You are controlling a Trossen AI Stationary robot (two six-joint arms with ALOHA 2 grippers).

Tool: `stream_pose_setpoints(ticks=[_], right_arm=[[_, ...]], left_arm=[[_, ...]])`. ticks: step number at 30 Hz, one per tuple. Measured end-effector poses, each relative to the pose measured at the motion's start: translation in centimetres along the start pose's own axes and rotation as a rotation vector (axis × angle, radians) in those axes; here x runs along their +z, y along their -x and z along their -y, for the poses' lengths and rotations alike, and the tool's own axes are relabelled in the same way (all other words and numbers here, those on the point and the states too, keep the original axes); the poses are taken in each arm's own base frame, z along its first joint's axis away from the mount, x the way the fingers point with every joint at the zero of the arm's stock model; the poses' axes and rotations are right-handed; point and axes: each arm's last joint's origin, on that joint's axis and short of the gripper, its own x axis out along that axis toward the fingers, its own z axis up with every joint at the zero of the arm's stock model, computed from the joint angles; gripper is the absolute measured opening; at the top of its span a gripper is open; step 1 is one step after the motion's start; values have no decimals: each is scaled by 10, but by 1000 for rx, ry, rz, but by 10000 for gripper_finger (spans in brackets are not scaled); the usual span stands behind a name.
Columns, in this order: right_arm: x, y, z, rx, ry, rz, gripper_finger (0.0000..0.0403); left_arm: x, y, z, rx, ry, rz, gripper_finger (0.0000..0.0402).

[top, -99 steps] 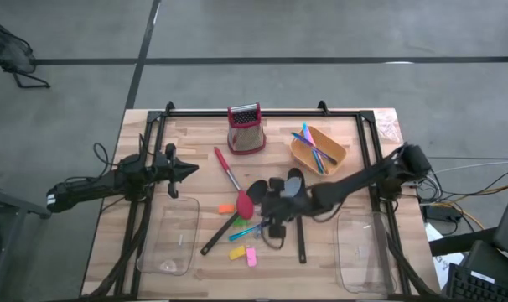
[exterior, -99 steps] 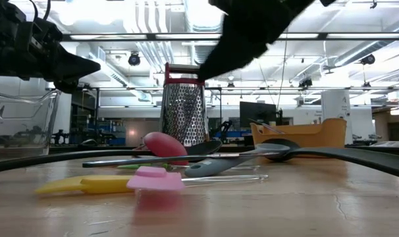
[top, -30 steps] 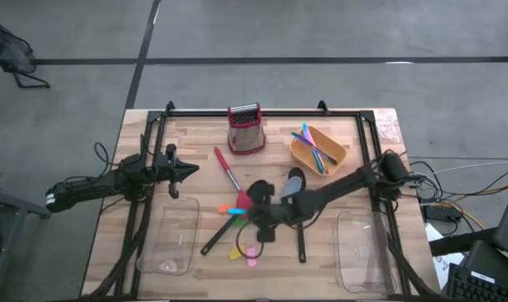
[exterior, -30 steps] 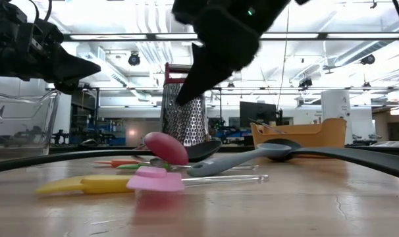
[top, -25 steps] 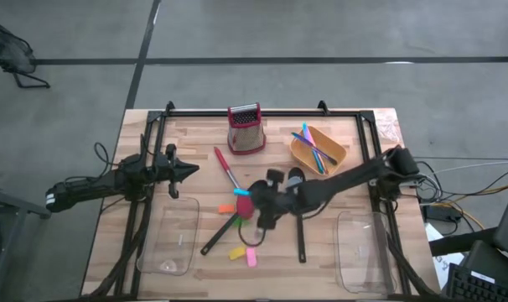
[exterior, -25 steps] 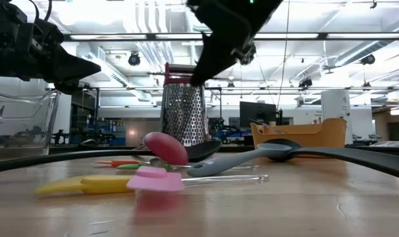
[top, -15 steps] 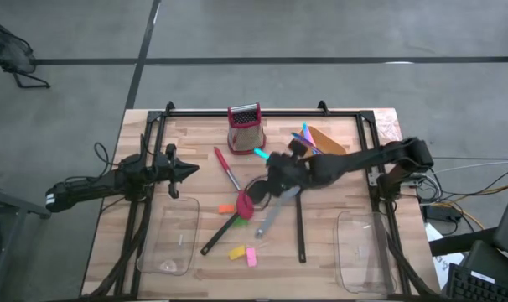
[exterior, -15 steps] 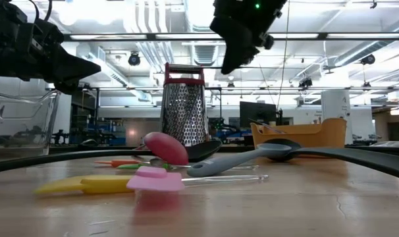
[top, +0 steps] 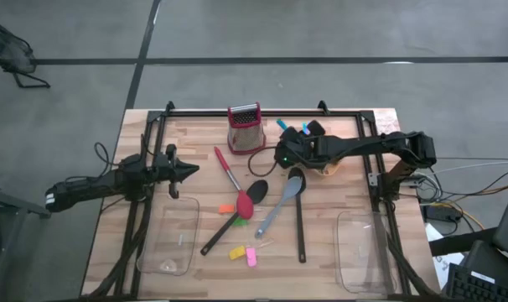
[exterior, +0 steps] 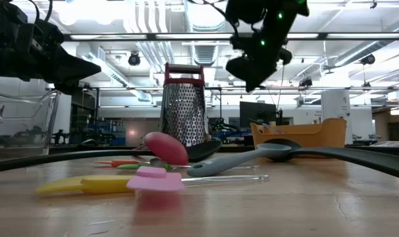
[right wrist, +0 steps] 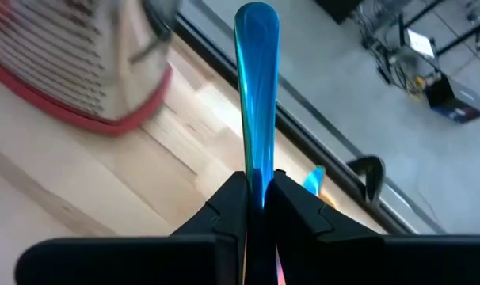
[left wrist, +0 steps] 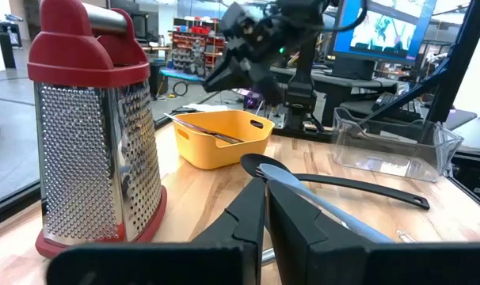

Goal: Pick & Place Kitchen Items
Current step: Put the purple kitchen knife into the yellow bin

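My right gripper [top: 292,134] hangs high over the table's far middle, between the red grater [top: 246,127] and the orange bowl [top: 331,169], shut on a thin blue stick [top: 281,124]. My left gripper [top: 187,170] waits shut at the left, touching nothing. On the wood lie a red-headed spoon [top: 245,202], two long black spoons [top: 229,226] [top: 299,222] and a grey spoon [top: 275,208]. Small orange [top: 226,208], yellow [top: 236,251] and pink [top: 251,257] pieces lie there too. More sticks lie in the bowl [left wrist: 224,134]. My right gripper pinches the blue stick [right wrist: 256,170] between its two fingers, with the stick lying along them. Its rounded free end [right wrist: 257,20] juts well past the fingertips toward the table's far edge. The stick is lifted clear of the table.
Two clear containers sit near the front, one left [top: 174,239] and one right [top: 363,247]. A black frame rail [top: 246,111] runs along the table's far edge. The grater stands upright just left of my right gripper.
My right gripper has risen from low over the spoons in the table's middle and now has the blue stick in its fingers. It has gone up, toward the far edge and to the right, past the grater. The stick is now lifted clear.
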Motion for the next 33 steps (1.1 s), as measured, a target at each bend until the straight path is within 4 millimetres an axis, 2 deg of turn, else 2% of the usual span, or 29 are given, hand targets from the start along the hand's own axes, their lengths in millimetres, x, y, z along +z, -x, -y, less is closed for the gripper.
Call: stream_pose_setpoints(ticks=[6,12,21,28,33], right_arm=[[-17,-18,10,-69,-24,-45,55],[-37,-27,16,-110,-44,-43,39],[-58,-39,22,-138,-69,-41,55],[-67,-45,22,-147,-76,-43,39],[-70,-50,26,-161,-94,-52,53]], left_arm=[[0,0,0,0,0,0,23],[0,0,0,0,0,0,23],[0,0,0,0,0,0,23],[0,0,0,0,0,0,23],[0,0,0,0,0,0,23]])
